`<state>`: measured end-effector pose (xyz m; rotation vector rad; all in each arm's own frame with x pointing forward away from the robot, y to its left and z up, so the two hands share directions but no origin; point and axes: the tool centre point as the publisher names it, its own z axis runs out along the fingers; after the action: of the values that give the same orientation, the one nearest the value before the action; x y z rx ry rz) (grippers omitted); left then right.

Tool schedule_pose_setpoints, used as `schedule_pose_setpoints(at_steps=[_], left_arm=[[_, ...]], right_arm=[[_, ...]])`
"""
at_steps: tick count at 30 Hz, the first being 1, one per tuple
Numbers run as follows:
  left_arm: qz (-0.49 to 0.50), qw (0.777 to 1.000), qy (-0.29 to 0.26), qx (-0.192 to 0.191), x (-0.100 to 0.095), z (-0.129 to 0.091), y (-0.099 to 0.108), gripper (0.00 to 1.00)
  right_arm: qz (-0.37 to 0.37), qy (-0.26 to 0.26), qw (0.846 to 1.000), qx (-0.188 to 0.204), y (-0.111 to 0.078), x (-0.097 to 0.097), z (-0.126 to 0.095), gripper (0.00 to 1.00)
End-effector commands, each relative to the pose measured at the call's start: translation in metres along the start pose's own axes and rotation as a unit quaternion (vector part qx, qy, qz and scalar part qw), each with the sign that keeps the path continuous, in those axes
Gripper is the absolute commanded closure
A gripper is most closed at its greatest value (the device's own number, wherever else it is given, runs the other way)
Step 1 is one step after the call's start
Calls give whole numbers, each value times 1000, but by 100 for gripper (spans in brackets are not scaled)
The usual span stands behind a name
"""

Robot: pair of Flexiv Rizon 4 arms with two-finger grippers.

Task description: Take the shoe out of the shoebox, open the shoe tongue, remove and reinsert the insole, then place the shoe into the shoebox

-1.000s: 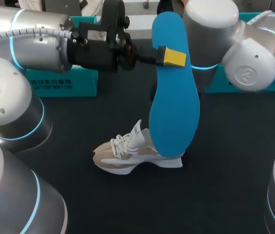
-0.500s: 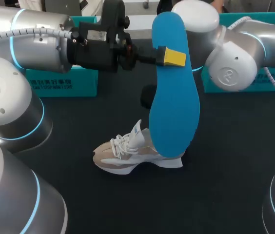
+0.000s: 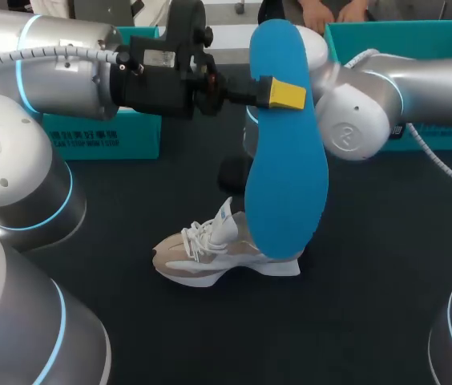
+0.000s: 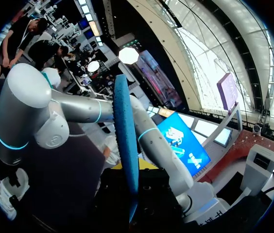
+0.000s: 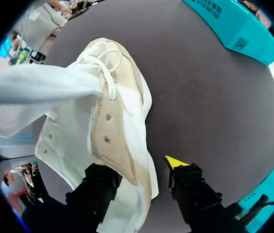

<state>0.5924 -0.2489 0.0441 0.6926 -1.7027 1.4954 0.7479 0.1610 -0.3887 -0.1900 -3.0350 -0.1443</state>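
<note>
Hanging upright over the shoe (image 3: 226,253), the blue insole (image 3: 286,160) is pinched near its upper end by the left claw (image 3: 286,94). I cannot tell whether its lower end touches the shoe. The right claw (image 5: 139,182) sits low at the shoe on the table (image 3: 370,321), fingers apart and not clamped.

Risks, as I judge them:
- The insole pivots or slips in that single high pinch.
- Its tip snags the tongue and folds.
- The unheld shoe skids or tips when pushed.

Upright insole (image 3: 287,168) above shoe (image 3: 202,258) heel, right arm (image 3: 356,120) close behind; bare table (image 3: 370,321) beside toe
</note>
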Motion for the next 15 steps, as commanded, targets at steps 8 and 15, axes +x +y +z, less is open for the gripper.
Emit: schedule_pose_setpoints(at_steps=[8,15], left_arm=[[0,1000,0,1,0,1,2,100],[0,1000,0,1,0,1,2,100]], right_arm=[[21,16,1000,1,-4,4,1,100],[82,49,995,-15,-12,13,-10,100]])
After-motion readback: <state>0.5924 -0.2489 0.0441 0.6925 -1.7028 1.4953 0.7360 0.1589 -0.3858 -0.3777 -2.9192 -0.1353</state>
